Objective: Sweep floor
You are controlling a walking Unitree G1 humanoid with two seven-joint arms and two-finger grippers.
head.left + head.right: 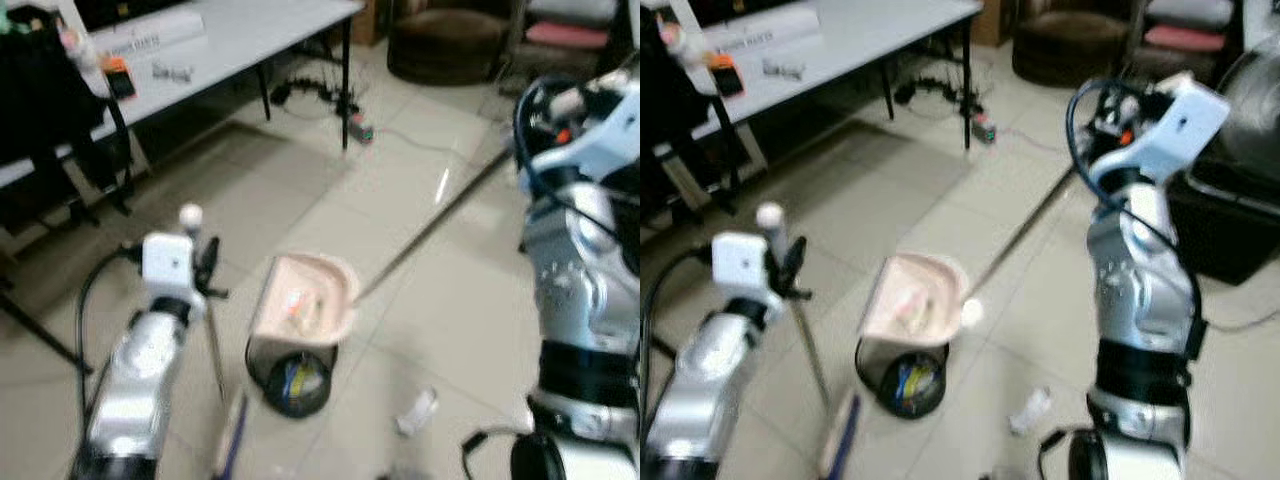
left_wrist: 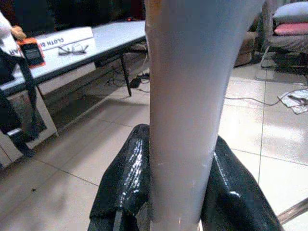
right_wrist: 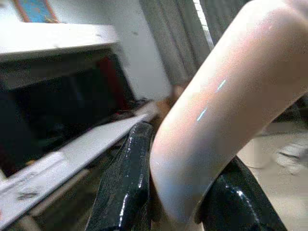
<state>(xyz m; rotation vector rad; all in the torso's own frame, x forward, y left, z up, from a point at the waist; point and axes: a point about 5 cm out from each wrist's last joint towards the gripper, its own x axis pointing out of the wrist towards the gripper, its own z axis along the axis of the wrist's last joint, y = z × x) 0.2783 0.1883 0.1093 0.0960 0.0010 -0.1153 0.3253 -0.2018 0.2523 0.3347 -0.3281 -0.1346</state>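
left claw point(image 2: 168, 192) clamped on broom handle point(image 2: 185, 96) | right claw point(image 3: 178, 183) clamped on dustpan handle point(image 3: 226, 101) | dustpan point(image 1: 305, 300) holds debris above bin point(image 1: 290, 380)

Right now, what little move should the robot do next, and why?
Probably tip the dustpan a bit more, so it empties. The right end effector grips the dustpan handle, the dustpan hangs tilted over the black bin, and scraps seem to lie inside the pan.
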